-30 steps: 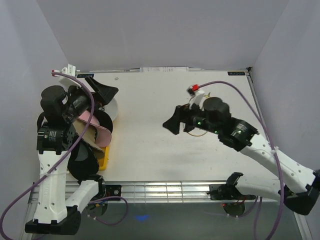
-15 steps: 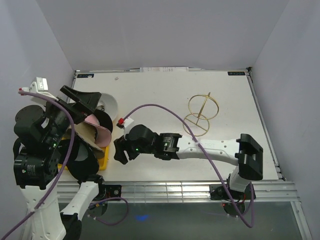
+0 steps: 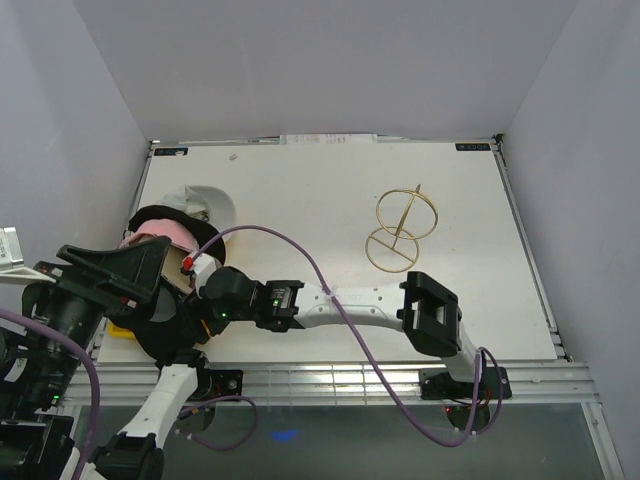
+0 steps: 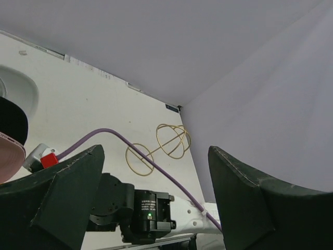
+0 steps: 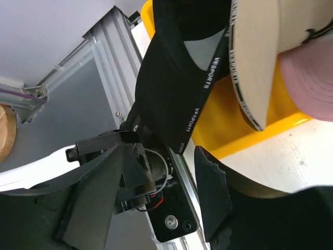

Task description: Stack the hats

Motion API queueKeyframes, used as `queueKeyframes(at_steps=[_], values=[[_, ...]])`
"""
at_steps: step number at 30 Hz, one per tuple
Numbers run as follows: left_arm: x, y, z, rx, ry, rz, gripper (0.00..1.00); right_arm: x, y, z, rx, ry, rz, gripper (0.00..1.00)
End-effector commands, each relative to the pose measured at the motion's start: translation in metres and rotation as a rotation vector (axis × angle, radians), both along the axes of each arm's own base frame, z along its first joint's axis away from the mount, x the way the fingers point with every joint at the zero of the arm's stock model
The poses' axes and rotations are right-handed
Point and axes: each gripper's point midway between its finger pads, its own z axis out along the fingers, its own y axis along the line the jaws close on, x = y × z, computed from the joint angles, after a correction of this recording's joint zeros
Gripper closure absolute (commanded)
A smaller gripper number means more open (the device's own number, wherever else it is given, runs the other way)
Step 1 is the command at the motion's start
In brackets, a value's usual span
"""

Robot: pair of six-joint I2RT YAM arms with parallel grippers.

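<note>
Right gripper (image 5: 166, 151) swung over to eight o'clock

Crossed from beside the wire stand (image 3: 400, 228) at two o'clock to the table's near-left edge. Jaws half-wide astride the black cap (image 5: 171, 78) rim; clamped or not, cannot tell. Tan cap (image 5: 255, 62) and pink cap (image 5: 312, 73) nest against it over the yellow tray (image 5: 244, 125). Left gripper (image 4: 154, 151), pulled back, gapes empty.

Pink hat (image 3: 160, 232), white hat (image 3: 215, 205), black hat (image 5: 171, 88) with white lettering on inner band, tan hat (image 5: 257, 52) with speckled edge, yellow tray (image 5: 244, 130), gold wire stand (image 3: 400, 228), purple cable (image 4: 101, 130), white bench (image 3: 300, 180).
</note>
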Motion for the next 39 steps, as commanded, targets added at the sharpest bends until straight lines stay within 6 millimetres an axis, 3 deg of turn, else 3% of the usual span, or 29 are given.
queueKeyframes(at_steps=[1, 4, 14, 21, 28, 35, 39], values=[[0.005, -0.003, -0.036, 0.003, 0.148, -0.019, 0.09, -0.007, 0.022, 0.031, 0.102, -0.012, 0.011, 0.38], [0.001, -0.004, -0.039, 0.001, 0.147, -0.023, 0.09, -0.005, 0.03, 0.011, 0.073, 0.001, -0.013, 0.39], [-0.006, -0.007, -0.049, 0.0, 0.158, -0.042, 0.09, 0.006, 0.042, -0.018, 0.046, -0.001, -0.075, 0.39], [-0.007, -0.007, -0.05, 0.001, 0.158, -0.046, 0.09, 0.012, 0.036, -0.021, 0.03, 0.0, -0.115, 0.4], [-0.002, -0.008, -0.057, 0.005, 0.174, -0.049, 0.09, 0.021, 0.02, 0.0, 0.051, -0.021, -0.164, 0.38], [0.001, -0.009, -0.056, 0.004, 0.174, -0.053, 0.09, 0.023, 0.022, -0.013, 0.024, 0.013, -0.162, 0.38], [0.003, -0.009, -0.058, 0.005, 0.181, -0.053, 0.09, 0.02, 0.033, -0.018, 0.046, 0.05, -0.121, 0.37]])
